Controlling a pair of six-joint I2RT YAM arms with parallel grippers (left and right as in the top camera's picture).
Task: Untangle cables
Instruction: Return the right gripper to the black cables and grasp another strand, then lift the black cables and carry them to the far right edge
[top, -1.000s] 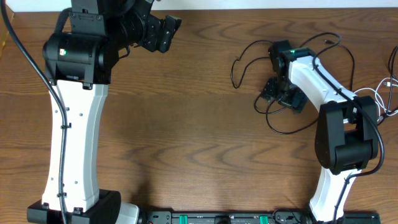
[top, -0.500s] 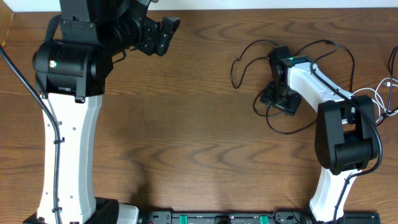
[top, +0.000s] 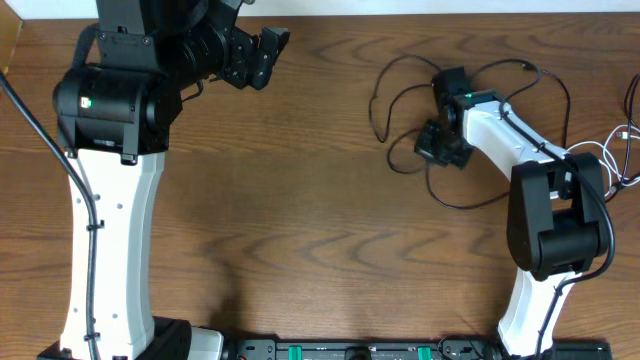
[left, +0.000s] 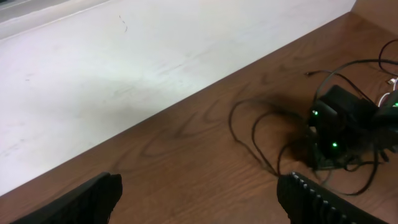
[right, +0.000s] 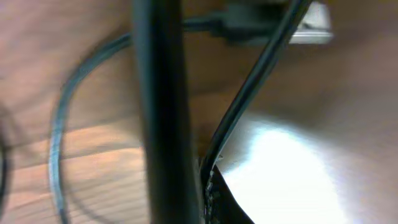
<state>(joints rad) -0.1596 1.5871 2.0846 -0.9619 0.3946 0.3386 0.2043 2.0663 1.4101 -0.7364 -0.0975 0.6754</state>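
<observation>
Right gripper (top: 440, 148) closed tight, low over surface (top: 320, 210) at 2 o'clock, inside loops of black cable (top: 374, 118). Wrist view blurred: one black strand seems pinched between its fingers. Rest of that cable sprawls around gripper, widest toward 9 and 6 o'clock. White cable (top: 622, 134) well apart at 3 o'clock edge (partly behind right arm). Left gripper (top: 266, 52) at 11 o'clock, above surface, jaws wide apart, holding nothing.
</observation>
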